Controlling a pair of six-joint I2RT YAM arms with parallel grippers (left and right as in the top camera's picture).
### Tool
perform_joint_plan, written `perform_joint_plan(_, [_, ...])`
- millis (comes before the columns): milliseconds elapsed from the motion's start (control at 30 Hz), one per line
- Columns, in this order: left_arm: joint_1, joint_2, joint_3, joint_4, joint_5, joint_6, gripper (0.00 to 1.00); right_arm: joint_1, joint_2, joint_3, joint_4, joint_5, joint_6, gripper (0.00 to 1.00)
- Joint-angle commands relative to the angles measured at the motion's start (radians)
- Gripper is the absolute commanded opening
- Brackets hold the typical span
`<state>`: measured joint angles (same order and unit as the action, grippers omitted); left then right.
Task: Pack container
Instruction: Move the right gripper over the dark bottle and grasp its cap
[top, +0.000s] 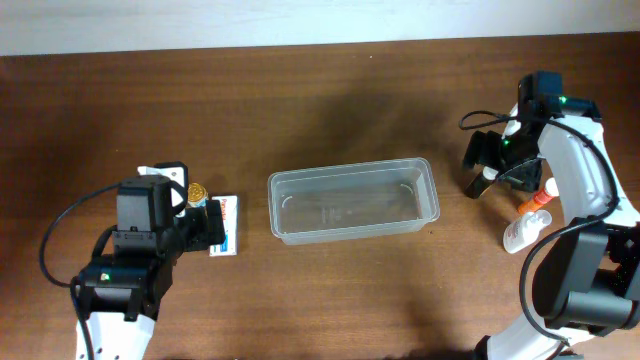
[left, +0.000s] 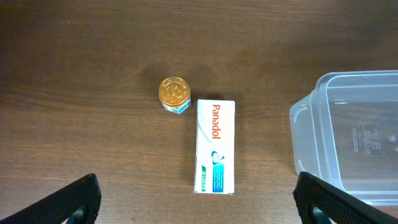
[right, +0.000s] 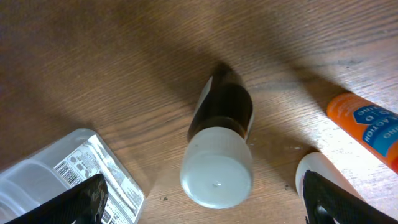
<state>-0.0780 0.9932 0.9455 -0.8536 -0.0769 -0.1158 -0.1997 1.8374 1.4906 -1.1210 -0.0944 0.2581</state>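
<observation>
The clear, empty container (top: 352, 200) lies mid-table; its left end shows in the left wrist view (left: 354, 143). My left gripper (top: 205, 225) (left: 199, 205) is open and empty above a white Panadol box (top: 228, 222) (left: 216, 146). A small gold-lidded jar (top: 197, 189) (left: 174, 93) stands just off the box's far left corner. My right gripper (top: 487, 165) (right: 205, 199) is open, its fingers spread wide on either side of a dark bottle with a white cap (right: 219, 149), and not touching it.
An orange tube (right: 367, 127) (top: 540, 198) and a white bottle (top: 525, 232) lie right of the dark bottle. A clear plastic corner with a barcode label (right: 74, 171) shows at the lower left of the right wrist view. Dark wood table (top: 330, 300).
</observation>
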Motion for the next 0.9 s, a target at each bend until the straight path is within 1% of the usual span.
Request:
perform_joint_plan(0, [0.002, 0.003, 0.021, -0.003, 0.014, 0.012, 1.00, -0.006, 0.004, 0.005, 0.003, 0.058, 0.072, 0.92])
perform_joint_plan(100, [0.002, 0.003, 0.021, -0.004, 0.014, 0.012, 1.00, -0.005, 0.004, -0.016, 0.025, 0.065, 0.092, 0.90])
perform_joint_plan(200, [0.002, 0.003, 0.021, -0.004, 0.014, 0.012, 1.00, -0.006, 0.010, -0.023, 0.034, 0.065, 0.093, 0.85])
perform_joint_plan(433, [0.002, 0.003, 0.021, -0.005, 0.014, 0.012, 1.00, -0.004, 0.063, -0.023, 0.025, 0.065, 0.103, 0.81])
perform_joint_plan(533, [0.002, 0.003, 0.021, -0.005, 0.014, 0.012, 1.00, -0.004, 0.072, -0.023, 0.021, 0.064, 0.103, 0.74])
perform_joint_plan(633, [0.002, 0.003, 0.021, -0.004, 0.014, 0.012, 1.00, -0.004, 0.072, -0.023, 0.021, 0.065, 0.103, 0.64])
perform_joint_plan(667, [0.002, 0.003, 0.021, -0.004, 0.014, 0.012, 1.00, -0.004, 0.072, -0.023, 0.021, 0.065, 0.103, 0.59])
perform_joint_plan(700, [0.002, 0.003, 0.021, -0.005, 0.014, 0.012, 1.00, -0.004, 0.072, -0.023, 0.021, 0.064, 0.103, 0.58])
perform_joint_plan(767, [0.002, 0.003, 0.021, -0.005, 0.014, 0.012, 1.00, -0.004, 0.072, -0.023, 0.016, 0.064, 0.103, 0.50])
perform_joint_plan(833, [0.002, 0.003, 0.021, -0.005, 0.014, 0.012, 1.00, -0.004, 0.072, -0.023, 0.011, 0.065, 0.103, 0.47])
perform_joint_plan(867, [0.002, 0.003, 0.021, -0.005, 0.014, 0.012, 1.00, -0.004, 0.072, -0.023, 0.007, 0.065, 0.103, 0.42])
